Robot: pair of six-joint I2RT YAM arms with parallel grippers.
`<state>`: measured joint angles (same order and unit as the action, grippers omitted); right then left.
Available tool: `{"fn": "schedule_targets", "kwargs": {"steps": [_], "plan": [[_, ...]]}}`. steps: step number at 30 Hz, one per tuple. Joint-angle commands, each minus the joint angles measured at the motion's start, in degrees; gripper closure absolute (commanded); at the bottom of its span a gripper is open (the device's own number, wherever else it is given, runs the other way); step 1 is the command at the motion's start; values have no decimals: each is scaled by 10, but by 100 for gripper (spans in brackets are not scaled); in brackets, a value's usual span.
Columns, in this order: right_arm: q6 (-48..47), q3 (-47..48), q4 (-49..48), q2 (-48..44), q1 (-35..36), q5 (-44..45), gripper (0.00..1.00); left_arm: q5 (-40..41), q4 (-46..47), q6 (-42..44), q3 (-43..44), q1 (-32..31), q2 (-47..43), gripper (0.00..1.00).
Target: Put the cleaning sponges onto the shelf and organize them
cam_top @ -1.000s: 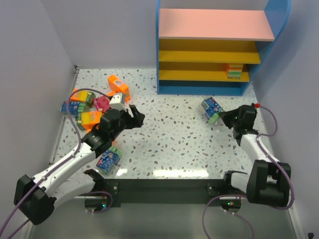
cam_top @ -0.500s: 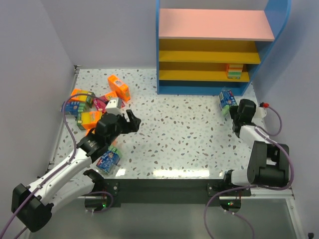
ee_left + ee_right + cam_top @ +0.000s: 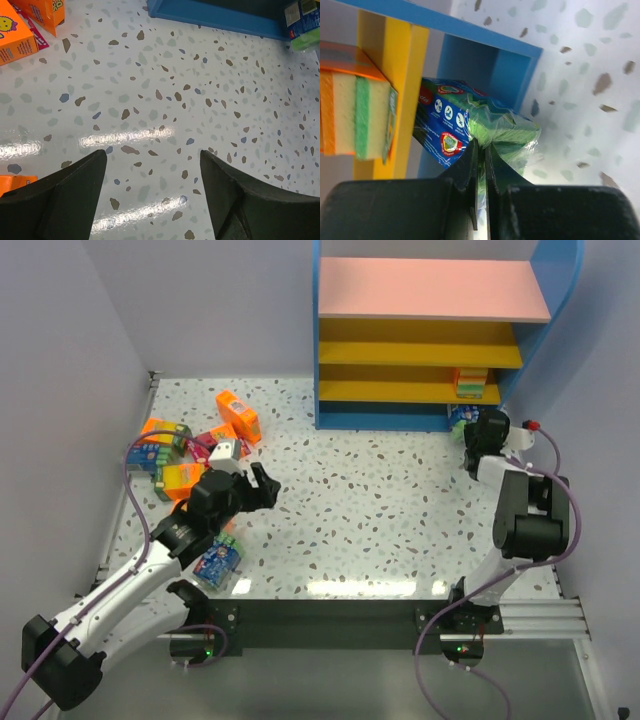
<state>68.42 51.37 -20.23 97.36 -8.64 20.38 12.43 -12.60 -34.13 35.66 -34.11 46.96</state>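
My right gripper (image 3: pixel 468 432) is shut on the clear wrapper edge of a blue sponge pack (image 3: pixel 447 127) with green sponge inside. It holds the pack at the right end of the shelf (image 3: pixel 405 420), by the blue base. An orange pack (image 3: pixel 352 112) sits on a yellow tier (image 3: pixel 395 65) beside it, seen from above as a small stack (image 3: pixel 470 383). My left gripper (image 3: pixel 262 486) hangs open over bare floor (image 3: pixel 152 155), with nothing between its fingers (image 3: pixel 75 192). Several orange, magenta and blue sponge packs (image 3: pixel 190 445) lie in a heap to its left.
One blue pack (image 3: pixel 218 558) lies under the left forearm near the table's front edge. Grey walls close in the left and right sides. The shelf's blue base (image 3: pixel 215 15) runs along the far side of the speckled table (image 3: pixel 360 510).
The right arm has swung the blue pack from the floor at mid right up to the shelf's lower right corner. The left gripper has drifted slightly to the front and left, still open.
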Motion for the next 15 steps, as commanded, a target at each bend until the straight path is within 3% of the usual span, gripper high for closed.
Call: {"fn": "schedule_targets", "kwargs": {"steps": [1, 6, 15], "plan": [[15, 66, -33, 32, 0, 33, 100, 7, -10, -12, 9, 4, -6, 19], [21, 96, -47, 82, 0, 34, 100, 8, -16, -10, 20, 4, -1, 19], [33, 70, -126, 134, 0, 33, 98, 2, -14, -8, 23, 4, 19, 19]]}}
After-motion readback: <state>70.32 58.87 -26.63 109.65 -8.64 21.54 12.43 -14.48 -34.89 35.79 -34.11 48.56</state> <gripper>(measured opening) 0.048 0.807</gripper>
